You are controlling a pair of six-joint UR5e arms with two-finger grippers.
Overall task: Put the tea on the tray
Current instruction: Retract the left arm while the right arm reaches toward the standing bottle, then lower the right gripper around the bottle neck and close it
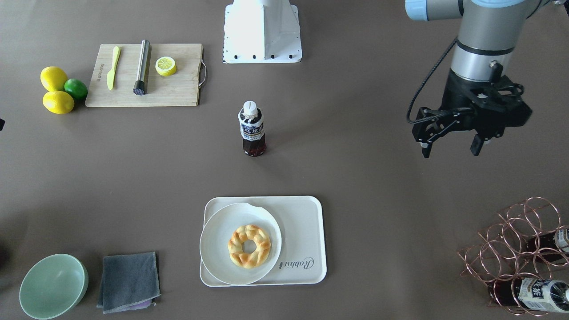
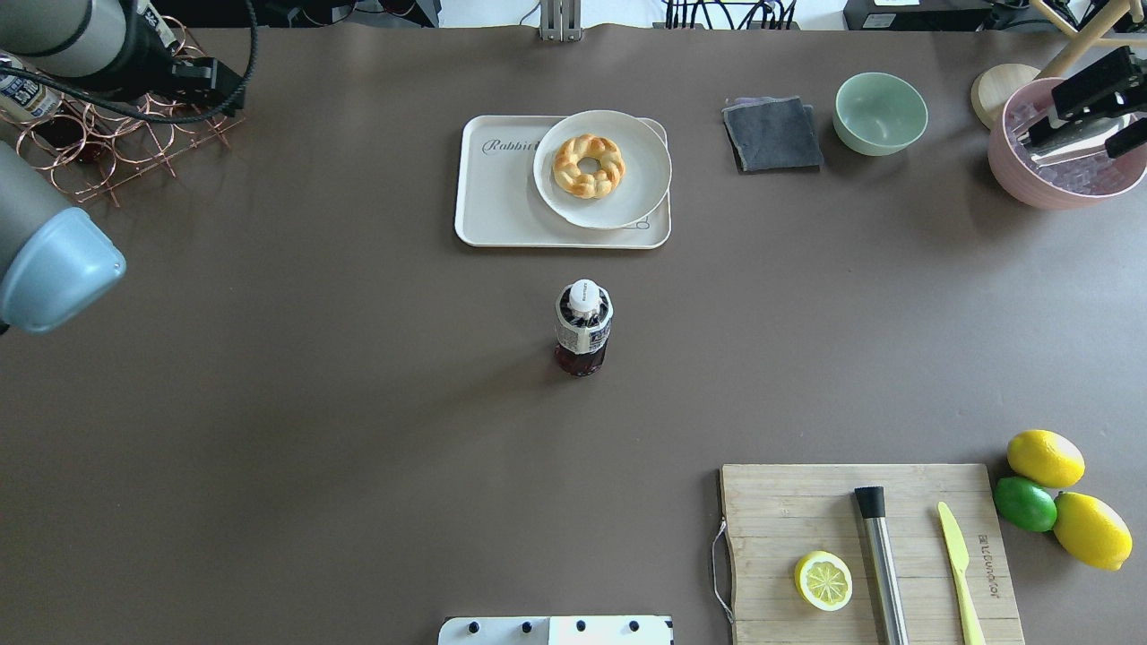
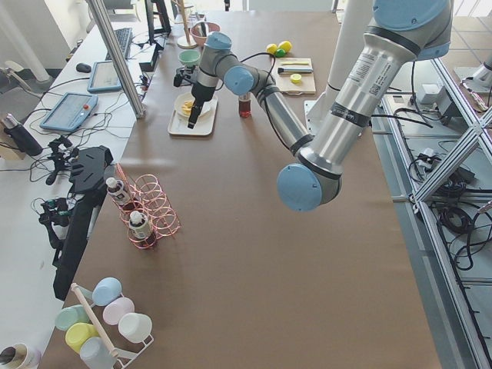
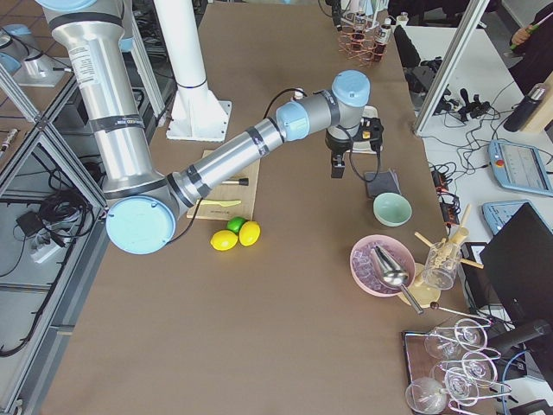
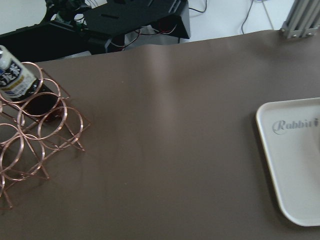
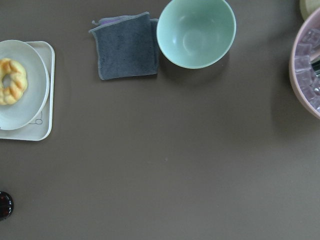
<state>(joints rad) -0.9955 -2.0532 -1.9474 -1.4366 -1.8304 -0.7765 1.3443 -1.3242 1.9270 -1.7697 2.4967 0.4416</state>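
The tea bottle (image 1: 252, 129) stands upright mid-table, with dark liquid, a white cap and a white-and-blue label; it also shows in the overhead view (image 2: 582, 327). The cream "Rabbit" tray (image 1: 306, 231) lies beyond it (image 2: 502, 202) and carries a round white plate (image 1: 222, 240) with a braided pastry ring (image 1: 249, 246). My left gripper (image 1: 451, 150) hangs open and empty above the table near a copper wire rack, far from the bottle. My right gripper (image 2: 1089, 112) shows at the overhead view's right edge, fingers apart, empty, high above the pink bowl.
The copper wire rack (image 1: 520, 249) holds more tea bottles (image 1: 540, 294). A grey cloth (image 2: 772, 133), green bowl (image 2: 880, 112) and pink bowl (image 2: 1062, 152) lie right of the tray. A cutting board (image 2: 806, 511) with knife, steel tool and lemon half, plus lemons and a lime (image 2: 1026, 503), sits near the robot's right.
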